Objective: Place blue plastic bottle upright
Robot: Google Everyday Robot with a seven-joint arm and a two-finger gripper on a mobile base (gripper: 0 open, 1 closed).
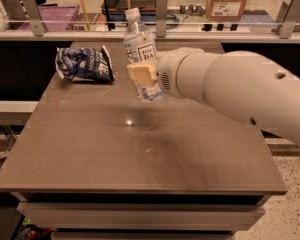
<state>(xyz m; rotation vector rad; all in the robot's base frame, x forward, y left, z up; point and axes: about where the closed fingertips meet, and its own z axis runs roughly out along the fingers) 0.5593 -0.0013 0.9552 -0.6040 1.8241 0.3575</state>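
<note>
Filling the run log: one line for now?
gripper: over table, shut on blue plastic bottle | bottle: slightly tilted | snack bag: back-left

Your white arm [240, 89] comes in from the right of the view, its thick forearm running leftward and slightly up. At its left end your gripper [147, 77] is clamped around the blue plastic bottle [139, 44], one tan finger pad [141, 74] pressed on its front, holding it near upright.
</note>
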